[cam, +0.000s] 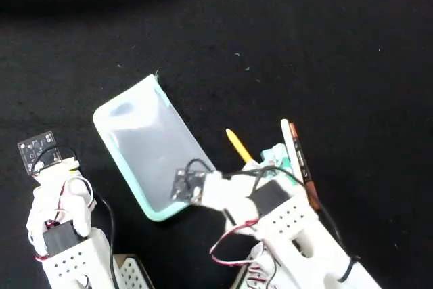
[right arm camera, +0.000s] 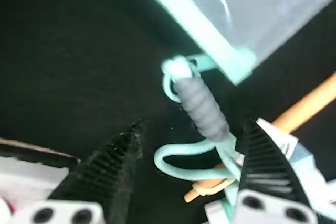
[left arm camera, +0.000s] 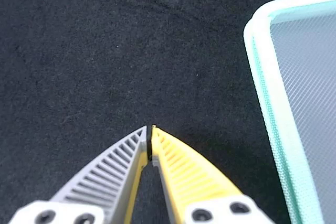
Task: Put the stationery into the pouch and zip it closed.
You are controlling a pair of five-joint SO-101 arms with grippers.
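black cloth covers the table. right gripper (right arm camera: 194,127) is spread wide around the grey zip pull (right arm camera: 202,106) at a corner of the mint-edged pouch (cam: 145,140). the pouch lies flat, its long axis diagonal, pull end nearest the arms. a yellow pencil (cam: 238,145) and two pens (cam: 304,167) lie outside, beside that end. left gripper (left arm camera: 149,132), pinched shut on nothing, sits off the pouch's other long edge.

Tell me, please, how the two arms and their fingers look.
The left arm and the right arm are white plastic shells with rows of small holes, black motor blocks and loose red and black cables. Each carries a small black circuit board near the wrist. The left gripper has ribbed fingers, one grey and one yellow. The right gripper has black ribbed ones.
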